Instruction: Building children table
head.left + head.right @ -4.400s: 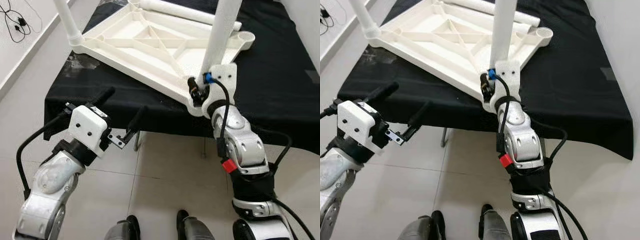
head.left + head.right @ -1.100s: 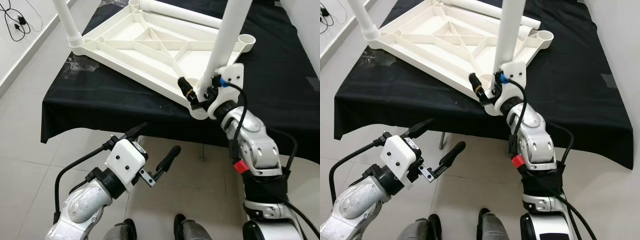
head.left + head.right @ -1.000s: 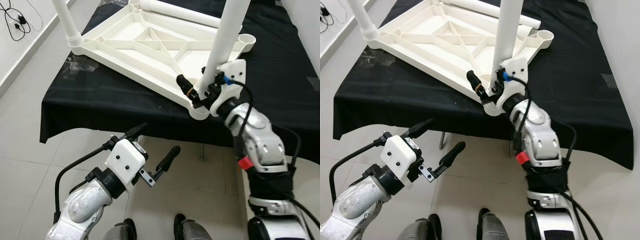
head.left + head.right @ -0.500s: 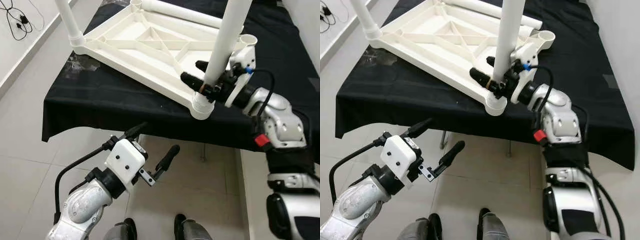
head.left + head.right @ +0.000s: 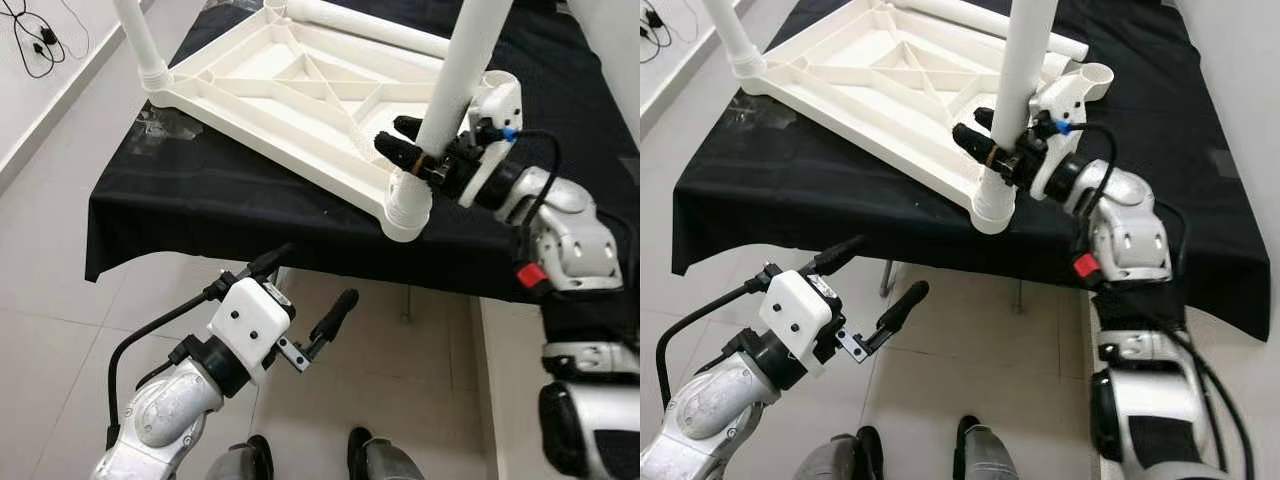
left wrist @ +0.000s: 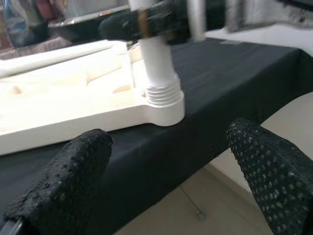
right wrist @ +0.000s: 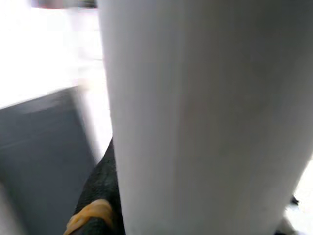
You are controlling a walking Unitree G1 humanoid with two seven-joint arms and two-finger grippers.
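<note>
The white plastic tabletop (image 5: 290, 95) lies upside down on the counter (image 5: 200, 190), which is draped in a black cloth. Its ribbed underside faces up. The near corner socket (image 5: 405, 212) overhangs the front edge of the counter slightly.

A white leg (image 5: 462, 70) stands in that near corner socket, rising steeply with a slight tilt. The threaded collar at its base is visible in the left wrist view, seated at the socket. A second leg (image 5: 137, 38) stands in the corner socket at the robot's left. A third leg (image 5: 365, 27) lies flat along the far edge of the tabletop. The far right corner socket (image 5: 1092, 75) is open, with no leg in it.

The right hand (image 5: 425, 150) reaches in from the right and is closed around the lower part of the near leg, just above the socket. One black finger (image 5: 400, 152) shows on the near side of the leg, the other behind it. The right wrist view is blurred, with the leg close against the camera.

The left hand (image 5: 300, 305) is in front of the counter's front edge, over the tiled floor (image 5: 60, 290). Its fingers are spread apart and hold nothing.

A black cable (image 5: 30, 30) lies on the floor at far left.
</note>
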